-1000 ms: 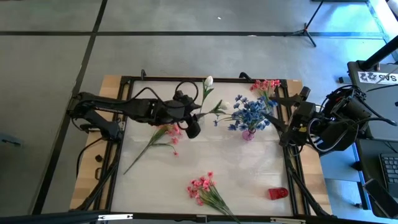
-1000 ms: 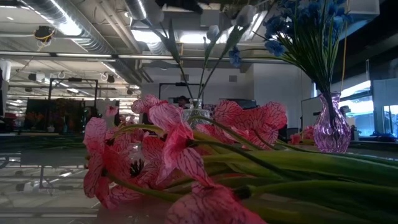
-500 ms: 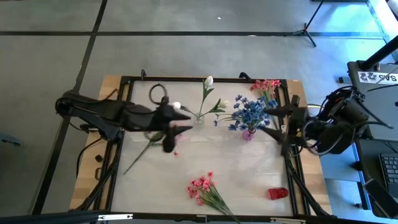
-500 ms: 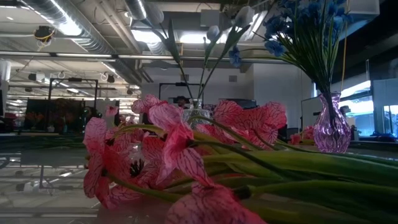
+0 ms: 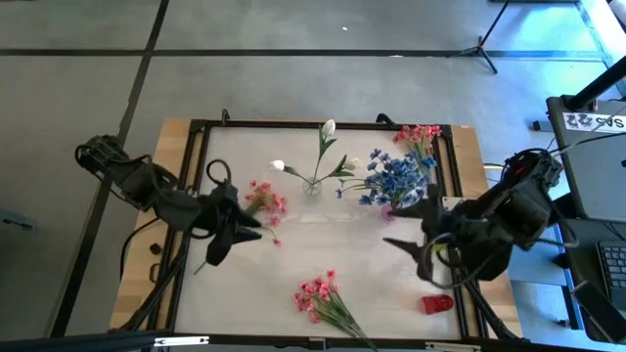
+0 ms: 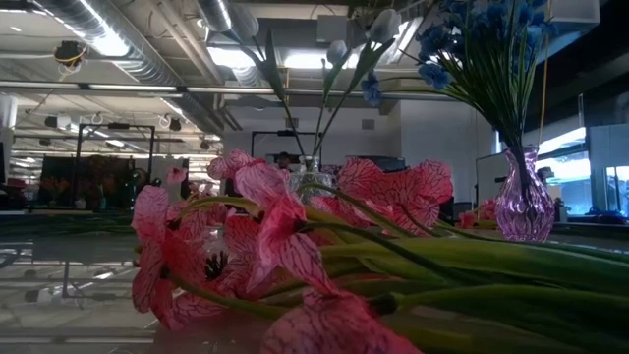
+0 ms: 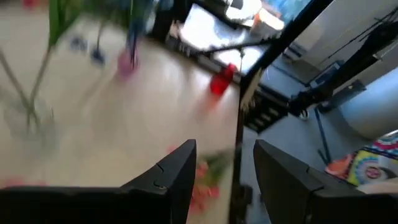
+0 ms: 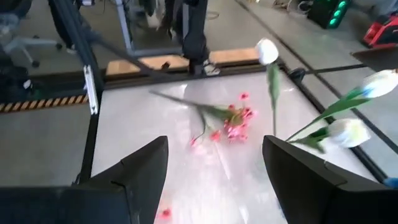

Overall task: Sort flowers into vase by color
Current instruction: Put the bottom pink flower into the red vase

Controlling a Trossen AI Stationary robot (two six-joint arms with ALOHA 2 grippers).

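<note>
Right now both arms hang over the counter [image 5: 323, 244] with nothing in either claw; the left claw [image 5: 227, 235] sits at the counter's left side, its fingers apart and empty, just beside a pink sprig [image 5: 262, 203] lying flat; the right claw [image 5: 416, 249] hovers over the right half, fingers spread wide and empty too. The sorting looks partly done; the white buds [image 5: 328, 128] stand in a clear vase [image 5: 312, 186] near the back middle, the blue flowers [image 5: 393, 180] fill a purple vase [image 6: 523, 209] beside it, and more pink blooms [image 5: 419, 134] show at the back right corner. A second pink bunch [image 5: 318, 292] lies near the front edge, with a small red object [image 5: 437, 303] off to its right.

The risks, as I judge them, come from crowding; the two vases stand close together, so an arm carrying a long stem past them could catch the blue spray and tip the purple vase; thin stems may slip from a loose pinch; a sprig grabbed near its blooms would droop and miss the vase's mouth; both arms reaching for the same sprig could collide.
</note>
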